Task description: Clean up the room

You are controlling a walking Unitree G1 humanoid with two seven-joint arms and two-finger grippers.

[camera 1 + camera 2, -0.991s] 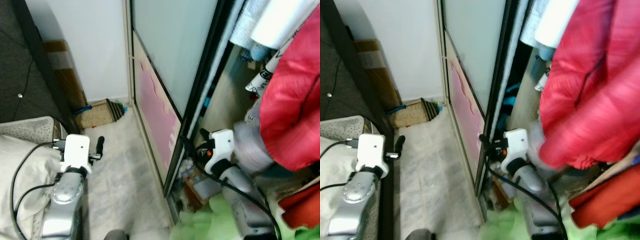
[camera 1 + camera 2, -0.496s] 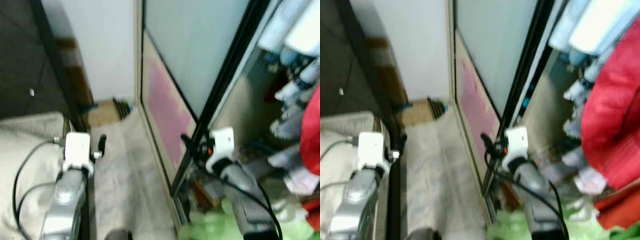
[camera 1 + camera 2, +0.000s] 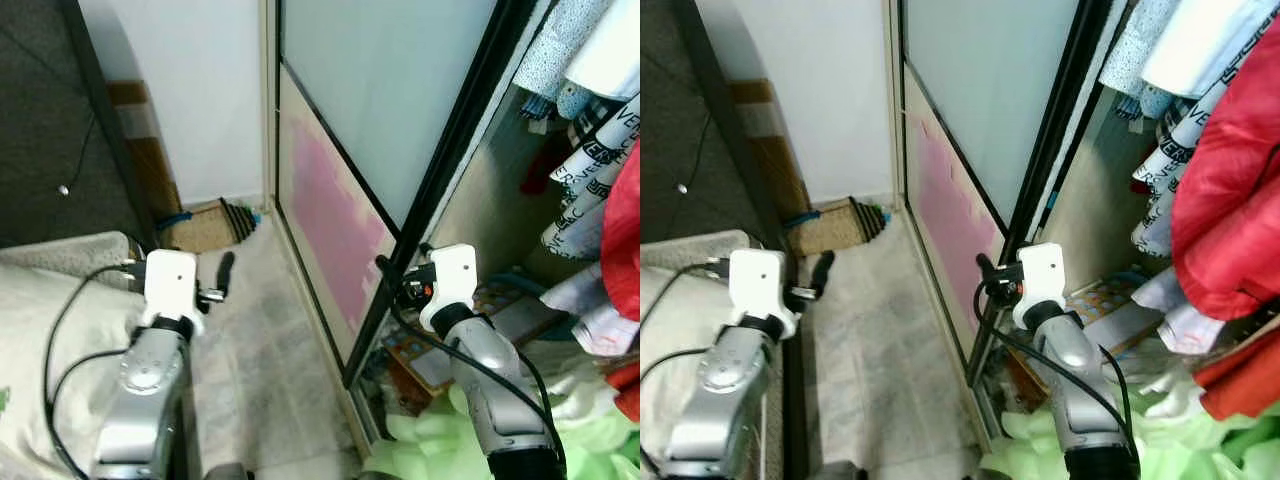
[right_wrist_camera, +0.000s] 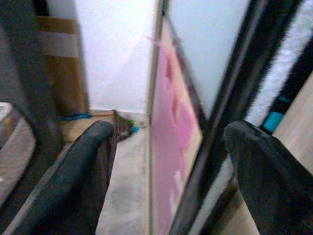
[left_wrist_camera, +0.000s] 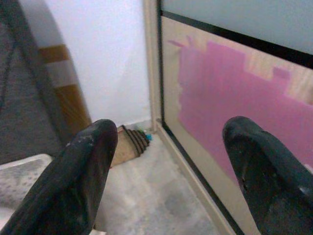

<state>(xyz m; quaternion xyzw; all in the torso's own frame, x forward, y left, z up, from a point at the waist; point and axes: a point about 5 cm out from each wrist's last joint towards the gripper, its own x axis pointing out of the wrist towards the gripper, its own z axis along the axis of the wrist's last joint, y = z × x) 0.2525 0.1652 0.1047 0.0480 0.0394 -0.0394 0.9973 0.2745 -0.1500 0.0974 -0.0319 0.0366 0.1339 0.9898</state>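
Right wrist view: right gripper [image 4: 168,176], matte black rounded fingers spread apart and empty, faces the sliding wardrobe door [image 3: 340,190], frosted glass above, a pink panel below, black-framed. Left gripper [image 5: 168,176], likewise spread and empty, sits at 9 o'clock over pale marbled floor [image 3: 265,340]. At 3 o'clock hang a quilted red jacket [image 3: 1225,190] and printed clothes [image 3: 590,150]; crumpled green fabric [image 3: 440,445] lies at 5 o'clock.

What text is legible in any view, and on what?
"VERSAC": black capitals on the white hanging garment in the wardrobe. Only these letters read, and the rest is lost in the folds and too small.
Colourful printed card on the wardrobe floor: print too blurred to read.
Pink panel on the sliding door: no text.
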